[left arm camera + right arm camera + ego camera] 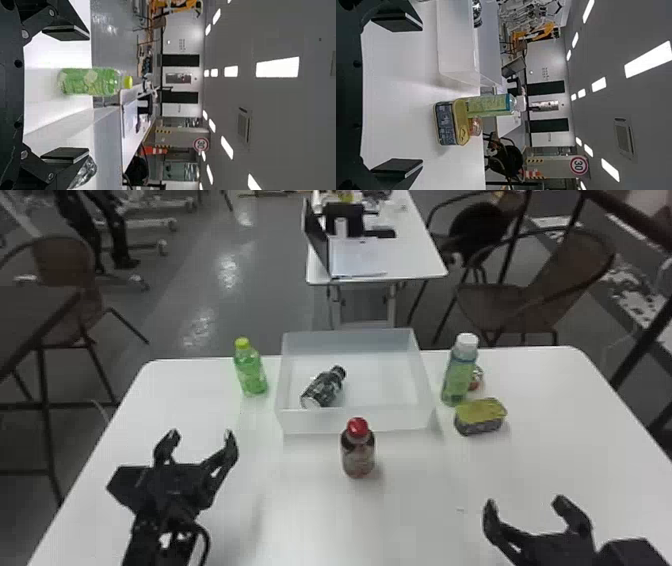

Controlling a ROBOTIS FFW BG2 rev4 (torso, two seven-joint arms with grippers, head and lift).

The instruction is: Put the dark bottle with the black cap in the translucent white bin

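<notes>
A round, red-rimmed sign [579,165] at the far right bears the number 30. Other print is too small to read.

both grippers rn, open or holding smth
Left gripper: open, fingers apart, holding nothing, over the near left of the table.
Right gripper: open, fingers apart, holding nothing, over the near right of the table.
</notes>
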